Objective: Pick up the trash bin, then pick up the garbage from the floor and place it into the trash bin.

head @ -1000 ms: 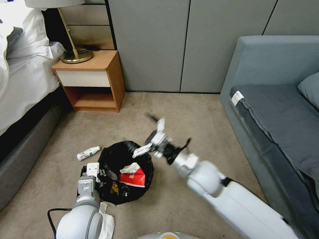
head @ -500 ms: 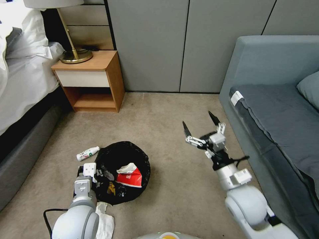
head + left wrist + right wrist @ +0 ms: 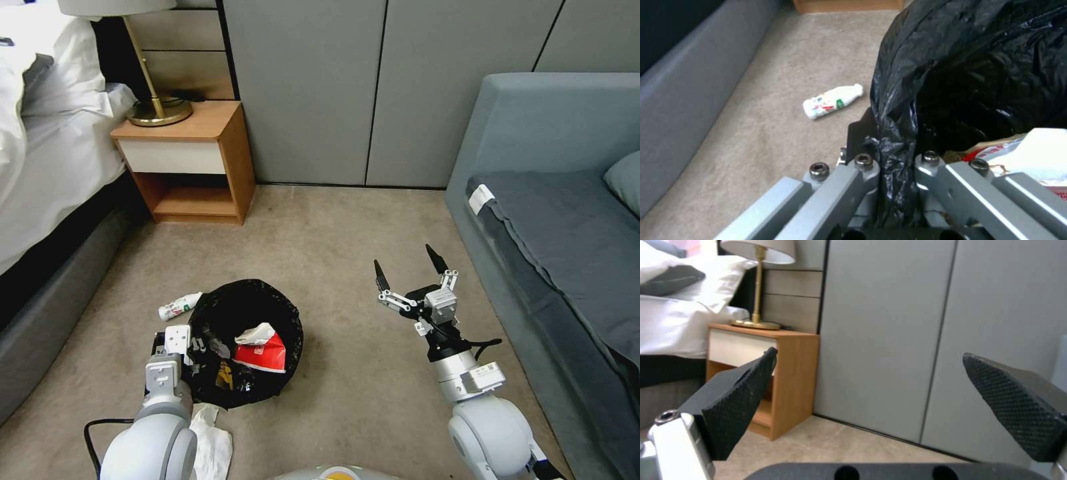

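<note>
The trash bin (image 3: pixel 230 310), lined with a glossy black bag (image 3: pixel 978 66), is low in the head view, left of centre. My left gripper (image 3: pixel 192 347) is shut on its near-left rim, and the left wrist view shows its fingers (image 3: pixel 860 133) pinching the bag's folded edge. A red carton (image 3: pixel 267 357) and a crumpled white tissue (image 3: pixel 257 333) lie inside the bin. On the carpet, a white bottle (image 3: pixel 179 307) (image 3: pixel 832 101) lies just left of the bin. White tissue (image 3: pixel 212 443) lies beside my left arm. My right gripper (image 3: pixel 405 261) (image 3: pixel 880 400) hangs open and empty to the right of the bin.
A wooden nightstand (image 3: pixel 193 160) (image 3: pixel 773 353) with a brass lamp (image 3: pixel 153 110) stands at the back left beside the bed (image 3: pixel 47 173). A grey sofa (image 3: pixel 553 220) runs along the right. Grey wall panels (image 3: pixel 373 87) close off the back. Bare carpet (image 3: pixel 347 227) lies between them.
My right arm swung from above the bin out to the right and drew back, its gripper open and empty. The left gripper kept its hold on the rim. The camera shifted slightly.
</note>
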